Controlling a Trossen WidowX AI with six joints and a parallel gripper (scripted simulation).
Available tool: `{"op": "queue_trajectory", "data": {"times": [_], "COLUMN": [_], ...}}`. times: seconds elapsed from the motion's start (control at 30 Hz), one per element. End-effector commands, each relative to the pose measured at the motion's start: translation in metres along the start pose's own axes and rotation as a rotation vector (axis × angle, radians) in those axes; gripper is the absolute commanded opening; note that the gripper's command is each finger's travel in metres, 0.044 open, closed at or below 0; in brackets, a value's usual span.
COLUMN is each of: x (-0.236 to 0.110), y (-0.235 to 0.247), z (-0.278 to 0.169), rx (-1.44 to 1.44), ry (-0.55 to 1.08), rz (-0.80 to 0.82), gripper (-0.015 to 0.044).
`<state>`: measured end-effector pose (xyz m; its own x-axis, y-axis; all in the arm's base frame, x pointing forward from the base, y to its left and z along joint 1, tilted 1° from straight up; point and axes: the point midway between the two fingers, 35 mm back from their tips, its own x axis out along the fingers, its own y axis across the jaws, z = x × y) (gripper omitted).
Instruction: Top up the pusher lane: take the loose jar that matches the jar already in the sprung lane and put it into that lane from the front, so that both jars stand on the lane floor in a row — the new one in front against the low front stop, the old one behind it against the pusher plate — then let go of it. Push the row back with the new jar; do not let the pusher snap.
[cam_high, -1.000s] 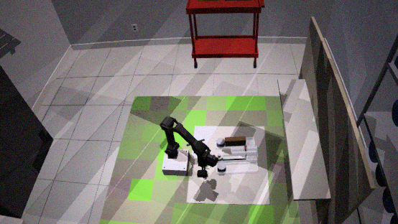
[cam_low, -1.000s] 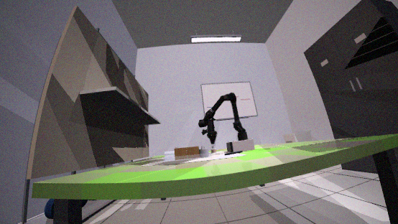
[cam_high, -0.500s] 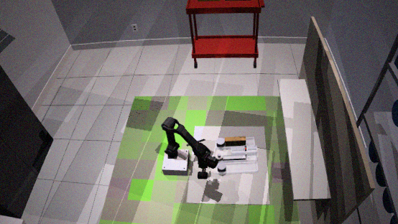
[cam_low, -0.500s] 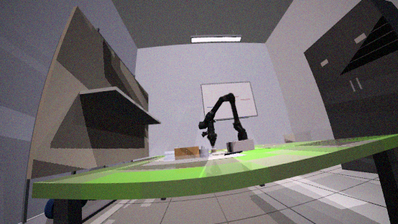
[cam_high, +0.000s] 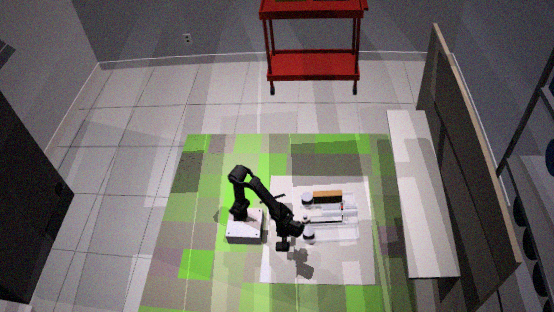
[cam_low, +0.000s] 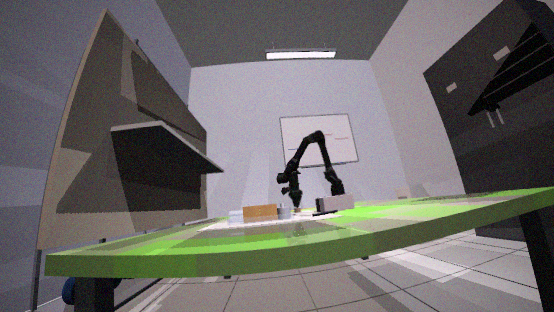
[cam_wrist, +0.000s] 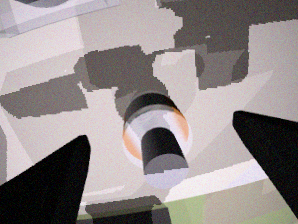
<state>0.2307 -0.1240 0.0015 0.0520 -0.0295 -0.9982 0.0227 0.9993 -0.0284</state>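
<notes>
A small loose jar (cam_wrist: 157, 141) with a dark lid and an orange band stands upright on the white mat (cam_high: 345, 262) (cam_wrist: 220, 43). My gripper (cam_wrist: 162, 129) (cam_high: 283, 244) (cam_low: 296, 202) is open and hangs right above it. One finger is on each side of the jar, and neither touches it. The rack of clear lanes (cam_high: 336, 216) lies to the right of the gripper. A grey-lidded jar (cam_high: 309, 233) stands at the front of its near lane. Another jar (cam_high: 307, 198) stands by the far lane, and a small one (cam_high: 304, 218) between them. I cannot make out the pusher plate.
An orange-topped box (cam_high: 327, 193) (cam_low: 260, 212) lies along the far lane. The arm's white base block (cam_high: 244, 229) (cam_low: 336, 202) stands left of the mat.
</notes>
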Motion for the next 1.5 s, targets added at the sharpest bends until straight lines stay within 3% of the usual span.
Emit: {"op": "queue_trajectory", "data": {"times": [0.0,0.2,0.53,0.77,0.93,1.3,1.47], "x": [0.012,0.013,0.013,0.013,-0.005,-0.088,-0.093], "y": [0.004,0.004,0.004,0.004,0.002,0.006,0.006], "z": [-0.005,-0.005,-0.005,-0.005,-0.002,-0.006,-0.007], "rx": [-0.003,-0.003,-0.003,-0.003,-0.003,-0.003,-0.003], "ry": [0.018,0.018,0.018,0.018,0.017,0.017,0.017], "rz": [0.015,0.015,0.015,0.015,0.015,0.015,0.015], "gripper": [0.044,0.044,0.0177,0.0131,0.0,0.0,0.0]}}
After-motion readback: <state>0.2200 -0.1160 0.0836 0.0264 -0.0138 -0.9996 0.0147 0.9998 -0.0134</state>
